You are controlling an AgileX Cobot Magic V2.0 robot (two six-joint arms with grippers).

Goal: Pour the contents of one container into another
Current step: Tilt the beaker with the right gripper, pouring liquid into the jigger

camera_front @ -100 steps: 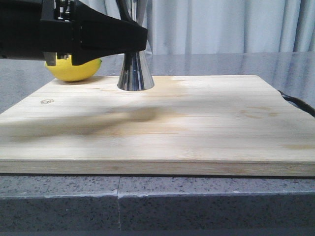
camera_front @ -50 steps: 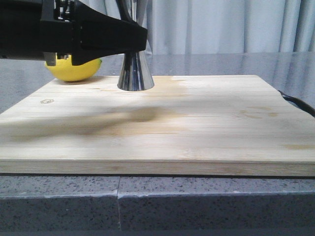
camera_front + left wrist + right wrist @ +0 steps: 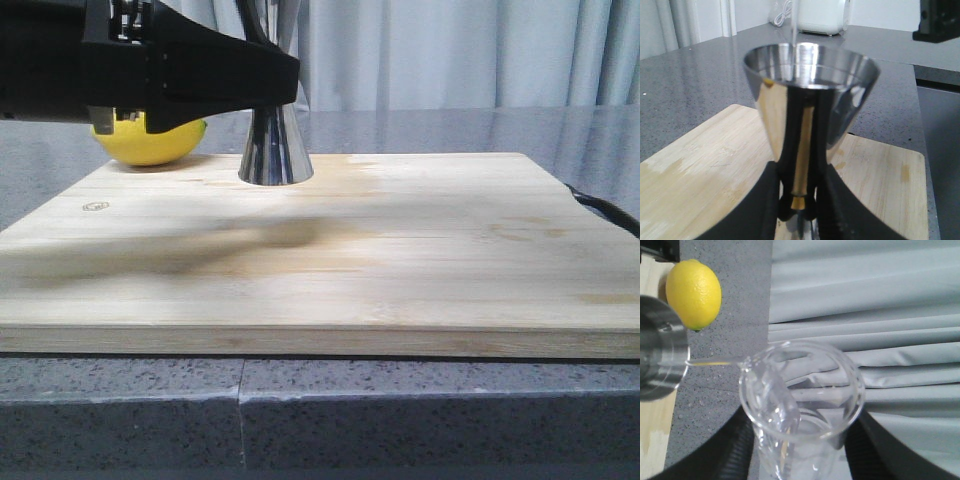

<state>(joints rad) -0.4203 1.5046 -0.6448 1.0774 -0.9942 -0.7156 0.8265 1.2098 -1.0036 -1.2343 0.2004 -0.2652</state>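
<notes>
Above the wooden board, the left gripper pinches the waist of the steel jigger, which is upright near the lemon. The right gripper clamps the tilted glass beaker, whose lip sends a thin stream toward the jigger's rim

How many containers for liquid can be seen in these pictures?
2. The steel jigger is held above the wooden board between the left gripper fingers; the glass beaker, tilted, pours into it, in the right gripper.
</notes>
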